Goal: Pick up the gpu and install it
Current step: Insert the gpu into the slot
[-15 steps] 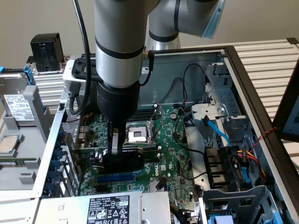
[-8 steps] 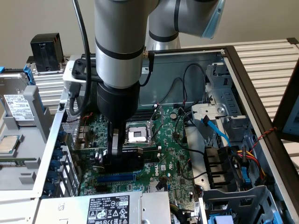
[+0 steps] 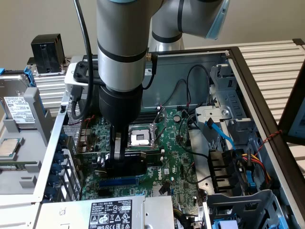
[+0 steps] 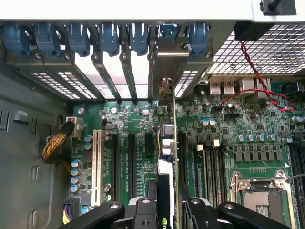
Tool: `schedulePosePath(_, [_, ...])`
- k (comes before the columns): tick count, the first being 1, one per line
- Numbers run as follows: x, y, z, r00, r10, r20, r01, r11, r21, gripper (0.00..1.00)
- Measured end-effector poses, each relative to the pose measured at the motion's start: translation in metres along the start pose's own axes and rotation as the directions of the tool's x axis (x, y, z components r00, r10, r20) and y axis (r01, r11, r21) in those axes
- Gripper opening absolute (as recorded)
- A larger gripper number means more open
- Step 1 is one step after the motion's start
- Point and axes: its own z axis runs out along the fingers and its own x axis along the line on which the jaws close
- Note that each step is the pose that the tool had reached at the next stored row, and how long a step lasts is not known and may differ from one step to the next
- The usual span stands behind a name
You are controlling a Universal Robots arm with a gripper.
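Within the open case, gpu over motherboard.

Silver-grey arm, black bands, black cable, black fingers

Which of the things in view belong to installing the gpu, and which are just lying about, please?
Belonging to the job:
gpu, held on edge over the board
gripper, closed on it
motherboard

Just lying about:
hard drive
processor chip
power supply
blue cable
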Motion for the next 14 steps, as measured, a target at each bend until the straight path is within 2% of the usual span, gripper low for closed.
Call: schedulePosePath(14, [0.0006, -0.0004, 0.0024, 1.0000, 0.003, -0.0002, -0.003, 1.0000, -0.0001, 0.27])
